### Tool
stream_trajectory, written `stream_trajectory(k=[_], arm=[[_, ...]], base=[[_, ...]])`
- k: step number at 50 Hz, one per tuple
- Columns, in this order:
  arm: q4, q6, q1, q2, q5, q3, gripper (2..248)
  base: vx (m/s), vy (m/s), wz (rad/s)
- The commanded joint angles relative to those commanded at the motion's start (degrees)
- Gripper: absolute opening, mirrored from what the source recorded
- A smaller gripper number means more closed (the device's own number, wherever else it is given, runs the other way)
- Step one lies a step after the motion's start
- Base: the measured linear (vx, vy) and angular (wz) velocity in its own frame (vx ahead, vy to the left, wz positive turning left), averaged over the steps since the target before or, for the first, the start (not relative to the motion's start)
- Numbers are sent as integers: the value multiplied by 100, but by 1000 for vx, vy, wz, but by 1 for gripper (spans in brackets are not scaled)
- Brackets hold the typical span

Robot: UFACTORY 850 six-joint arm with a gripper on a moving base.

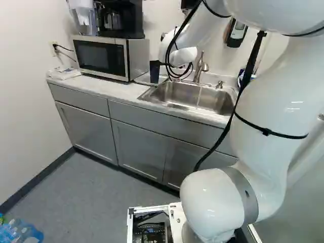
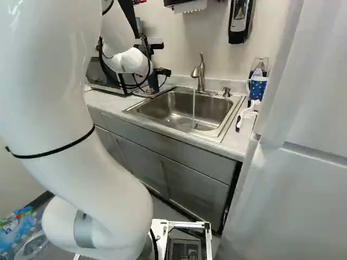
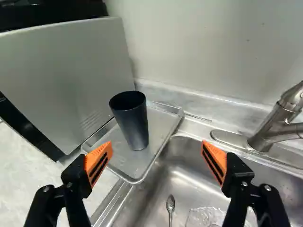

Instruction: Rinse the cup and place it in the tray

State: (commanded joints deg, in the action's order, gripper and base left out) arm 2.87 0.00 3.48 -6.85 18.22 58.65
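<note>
Beside the sink, we've got the tall, dark blue-grey cup (image 3: 131,123) standing upright on the shallow, rectangular silver metal tray (image 3: 158,125), mouth up, between the silver-and-black microwave (image 1: 101,56) and the stainless steel basin (image 1: 190,96). Out at the end of the white arm (image 2: 122,59), the black two-fingered gripper (image 2: 161,71) is spread wide, and the wrist view shows it plainly: orange ridged pads (image 3: 98,163) well apart, nothing pinched between them, the cup just ahead and clear of both. Over at the brushed metal faucet (image 2: 201,78), a thin stream of water (image 2: 193,108) is pouring straight down into the basin, as the right base view shows. Down in that basin lies a small metal spoon (image 3: 170,205), and next to it a clear, rippled patch, water or plastic, I can't tell which. Up on top of the microwave sits a black coffee maker (image 1: 121,20), and across at the right of the right base view, a blue cup with coloured dots (image 2: 257,88) stands on the pale counter (image 2: 233,142), with a white-handled brush (image 2: 246,112) close by.
</note>
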Motion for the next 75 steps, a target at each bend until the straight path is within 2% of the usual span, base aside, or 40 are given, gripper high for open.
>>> stream_trajectory(k=[24,75], arm=[[-253,0,149,-653,461,417,247],[-718,0,215,-2166,1137,1583,247]], base=[[0,0,0],[0,0,0]])
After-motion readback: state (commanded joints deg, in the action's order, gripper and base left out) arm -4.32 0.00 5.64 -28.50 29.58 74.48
